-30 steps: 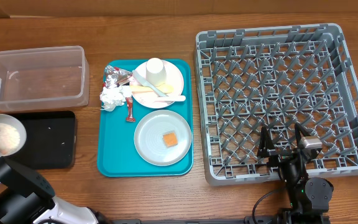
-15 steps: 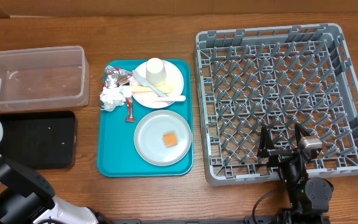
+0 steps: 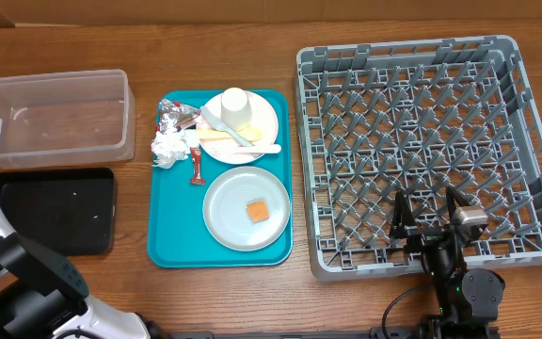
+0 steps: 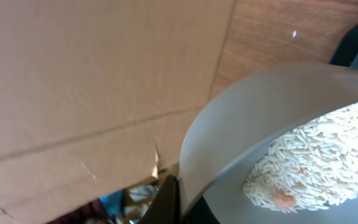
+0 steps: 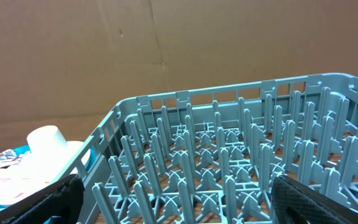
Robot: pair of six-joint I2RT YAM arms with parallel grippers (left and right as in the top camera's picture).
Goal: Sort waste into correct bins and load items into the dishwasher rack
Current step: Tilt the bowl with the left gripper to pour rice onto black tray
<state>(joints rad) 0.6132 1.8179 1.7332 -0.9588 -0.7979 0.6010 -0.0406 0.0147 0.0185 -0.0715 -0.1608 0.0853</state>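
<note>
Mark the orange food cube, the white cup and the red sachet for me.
orange food cube (image 3: 257,211), overhead view, top face
white cup (image 3: 234,101), overhead view, top surface
red sachet (image 3: 197,169), overhead view, mid-length

Open table (image 3: 224,297) strip in front of teal tray (image 3: 172,231). Barely a slit btwn tray & rack (image 3: 305,169). Rack walls & upright pegs (image 3: 412,122) block low sideways passes. Tub (image 3: 64,149) walls close on left.

Overhead straight down; right wrist low, facing rack (image 3: 305,160), shared with overhead.
</note>
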